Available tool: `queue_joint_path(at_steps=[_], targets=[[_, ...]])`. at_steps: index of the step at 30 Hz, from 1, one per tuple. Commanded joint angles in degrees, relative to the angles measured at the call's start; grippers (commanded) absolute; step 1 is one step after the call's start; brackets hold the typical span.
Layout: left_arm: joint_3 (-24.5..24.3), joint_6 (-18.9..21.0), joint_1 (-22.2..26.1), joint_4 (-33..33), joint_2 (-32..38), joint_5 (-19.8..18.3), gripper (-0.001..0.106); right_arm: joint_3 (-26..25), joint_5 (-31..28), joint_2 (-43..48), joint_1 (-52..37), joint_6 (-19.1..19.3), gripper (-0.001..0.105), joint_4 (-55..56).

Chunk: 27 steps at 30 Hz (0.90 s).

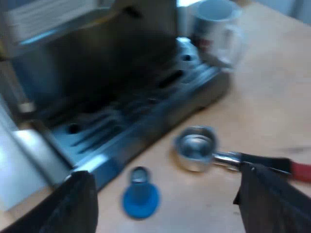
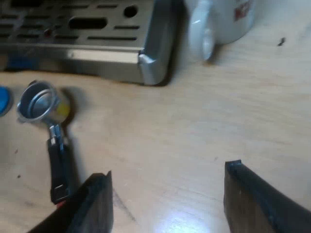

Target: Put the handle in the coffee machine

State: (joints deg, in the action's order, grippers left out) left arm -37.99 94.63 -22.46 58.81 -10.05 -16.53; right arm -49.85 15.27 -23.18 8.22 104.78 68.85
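The metal holder [image 1: 196, 148] lies loose on the wooden table beside the espresso machine's drip tray [image 1: 146, 102], its dark handle ending in red [image 1: 301, 171]. My left gripper [image 1: 167, 204] hovers open above the table, one finger over the handle, the other near the blue tamper [image 1: 140, 194]. In the right wrist view the holder's basket [image 2: 38, 103] sits in front of the drip tray [image 2: 92, 36], its handle [image 2: 58, 165] reaching toward one finger of my right gripper [image 2: 167, 199], which is open over bare table.
A white mug [image 1: 216, 29] stands on the table at the drip tray's end, also seen with its handle [image 2: 218, 22] toward the tray's corner. The blue tamper's edge [image 2: 4, 99] shows beside the basket. Bare wooden table [image 2: 218, 111] lies between my right fingers.
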Motion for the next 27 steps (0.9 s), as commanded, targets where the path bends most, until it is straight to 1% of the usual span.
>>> queue_joint_path(at_steps=[1, 3, 4, 5, 6, 7, 9, 11, 13, 14, 16, 17, 19, 23, 25, 26, 27], targets=[[-0.5, 0.7, -5.7, -0.8, -2.6, -1.4, 0.063, -2.0, 0.7, -3.8, 3.6, 0.9, 0.052, 0.6], [-0.5, 0.7, -6.5, -0.8, -3.2, -1.4, 0.063, -2.5, 0.7, -5.3, 5.2, 0.9, 0.052, 0.7], [-0.5, 0.6, -7.5, -0.8, -3.8, -1.4, 0.063, -3.1, 0.4, -7.3, 7.5, 0.6, 0.052, 0.8], [-0.5, 0.2, -9.6, -0.8, -5.2, -1.4, 0.063, -3.5, 0.1, -8.8, 9.4, 0.3, 0.052, 0.7], [-0.5, 0.1, -10.1, -0.8, -5.6, -1.4, 0.063, -3.6, 0.0, -9.2, 10.1, 0.3, 0.052, 0.7], [-0.5, -0.3, -12.3, -0.9, -7.2, -1.4, 0.063, -3.6, 0.0, -10.6, 12.1, 0.4, 0.052, 0.7], [-0.5, -0.3, -13.9, -0.9, -8.6, -1.6, 0.063, -3.6, -0.2, -12.7, 15.2, 0.1, 0.052, 0.7], [-0.5, -0.8, -16.1, -0.9, -10.3, -1.7, 0.063, -3.6, -2.9, -15.2, 19.4, -3.1, 0.052, 0.4], [-0.5, -1.3, -17.8, -1.1, -11.3, -1.7, 0.063, -3.6, -4.5, -16.4, 21.3, -4.5, 0.052, 0.2], [-0.5, -2.0, -18.6, -1.1, -11.7, -1.7, 0.063, -3.6, -6.6, -19.0, 25.2, -6.0, 0.052, -0.6], [-0.5, -2.8, -19.6, -1.1, -12.3, -1.7, 0.063, -3.6, -7.2, -19.5, 26.0, -6.5, 0.052, -1.0], [-0.5, -3.5, -19.9, -0.9, -12.4, -1.7, 0.063, -3.6, -9.3, -22.5, 30.2, -8.9, 0.052, -2.2], [-0.3, -3.6, -20.0, -0.9, -12.4, -1.7, 0.063, -3.6, -10.3, -24.6, 32.7, -10.4, 0.052, -3.2], [-0.3, -3.6, -20.0, -0.9, -12.4, -1.7, 0.063, -3.6, -12.1, -28.6, 36.5, -11.2, 0.052, -4.8], [-0.3, -3.6, -20.0, -0.9, -12.4, -1.7, 0.063, -3.6, -12.1, -32.6, 38.9, -11.2, 0.041, -5.0], [-0.3, -3.6, -20.0, -0.9, -12.4, -1.7, 0.063, -3.6, -12.1, -33.5, 39.3, -11.2, 0.038, -5.0], [-0.3, -3.6, -20.0, -0.9, -12.4, -1.7, 0.063, -3.6, -12.1, -34.9, 39.9, -11.2, 0.031, -5.0]])
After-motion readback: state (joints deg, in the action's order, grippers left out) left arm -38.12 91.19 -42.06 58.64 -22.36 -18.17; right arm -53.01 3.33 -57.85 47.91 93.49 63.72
